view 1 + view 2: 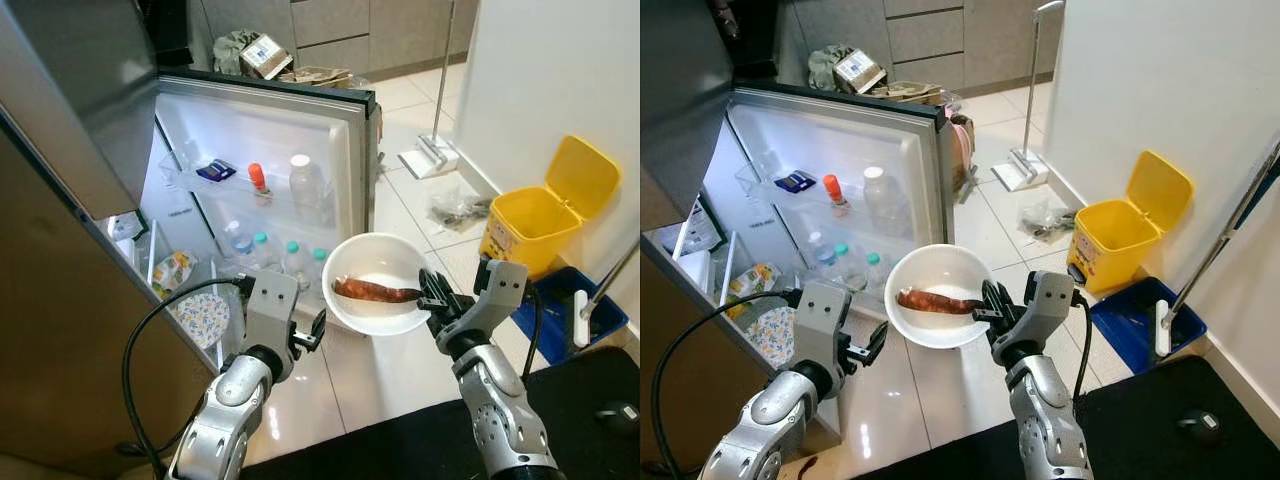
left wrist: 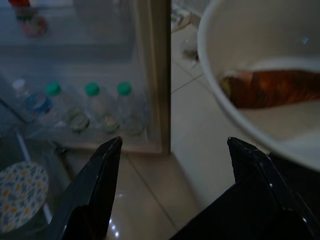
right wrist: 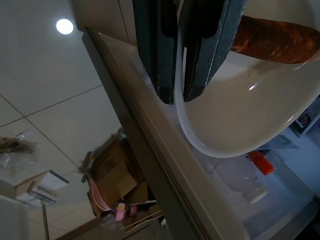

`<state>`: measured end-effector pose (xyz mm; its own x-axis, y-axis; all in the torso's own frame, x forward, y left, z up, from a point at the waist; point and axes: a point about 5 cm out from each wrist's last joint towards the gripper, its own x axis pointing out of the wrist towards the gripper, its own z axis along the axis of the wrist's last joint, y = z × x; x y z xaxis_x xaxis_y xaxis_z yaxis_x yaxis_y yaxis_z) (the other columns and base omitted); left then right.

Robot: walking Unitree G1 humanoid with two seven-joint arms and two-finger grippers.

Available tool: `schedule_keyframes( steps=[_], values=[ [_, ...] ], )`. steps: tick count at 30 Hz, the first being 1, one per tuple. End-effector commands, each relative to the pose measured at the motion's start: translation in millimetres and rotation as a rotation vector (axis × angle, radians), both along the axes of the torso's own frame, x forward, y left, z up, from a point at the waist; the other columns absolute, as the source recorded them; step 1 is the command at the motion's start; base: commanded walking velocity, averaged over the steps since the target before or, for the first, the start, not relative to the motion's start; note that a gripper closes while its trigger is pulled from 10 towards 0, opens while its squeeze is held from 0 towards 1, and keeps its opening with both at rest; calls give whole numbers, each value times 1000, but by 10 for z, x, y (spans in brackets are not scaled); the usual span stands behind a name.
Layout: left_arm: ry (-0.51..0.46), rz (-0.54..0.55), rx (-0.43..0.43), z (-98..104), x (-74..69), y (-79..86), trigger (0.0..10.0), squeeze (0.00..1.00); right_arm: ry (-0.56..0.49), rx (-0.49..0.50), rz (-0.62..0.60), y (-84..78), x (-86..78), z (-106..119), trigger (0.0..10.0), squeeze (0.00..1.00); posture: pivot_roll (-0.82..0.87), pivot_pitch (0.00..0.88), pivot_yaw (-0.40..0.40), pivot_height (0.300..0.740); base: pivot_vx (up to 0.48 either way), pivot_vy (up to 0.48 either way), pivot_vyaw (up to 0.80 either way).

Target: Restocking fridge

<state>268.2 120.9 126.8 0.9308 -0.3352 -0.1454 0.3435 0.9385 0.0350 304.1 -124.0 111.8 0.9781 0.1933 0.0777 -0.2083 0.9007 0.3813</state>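
My right gripper [image 1: 432,296] is shut on the rim of a white bowl [image 1: 375,258], held in the air in front of the open fridge. A reddish-brown sweet potato [image 1: 372,291] lies in the bowl; in the right wrist view the fingers [image 3: 157,47] pinch the bowl's rim [image 3: 186,120]. My left gripper [image 1: 310,336] stands open and holds nothing, low beside the bowl, near the fridge door [image 1: 260,130]. The door shelves hold a red-capped bottle [image 1: 258,178], a clear bottle [image 1: 304,184] and several small water bottles [image 1: 292,258].
Inside the fridge a patterned plate [image 1: 204,318] sits on a low shelf. A yellow pedal bin [image 1: 545,210] and a blue dustpan [image 1: 570,312] stand to the right by the white wall. Boxes and clutter lie behind the door on the tiled floor.
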Motion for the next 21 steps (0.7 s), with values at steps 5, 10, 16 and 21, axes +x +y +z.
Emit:
schedule_keyframes(
  steps=[5,10,16,21],
  values=[
    [-12,7,-19,9,24,-1,10000,0,6,-13,13,26,-16,-44,10000,0,-87,132,59,717,480,0,0],
    [-17,6,-15,8,31,2,10000,0,6,-15,12,25,-12,-49,10000,0,-86,130,59,717,480,0,0],
    [-23,9,-16,5,33,11,10000,0,7,-16,15,26,-12,-61,10000,0,-85,129,58,717,480,0,0],
    [-24,15,-15,4,33,20,10000,0,7,-17,17,26,-11,-61,10000,0,-85,128,58,717,480,0,0]
  ],
)
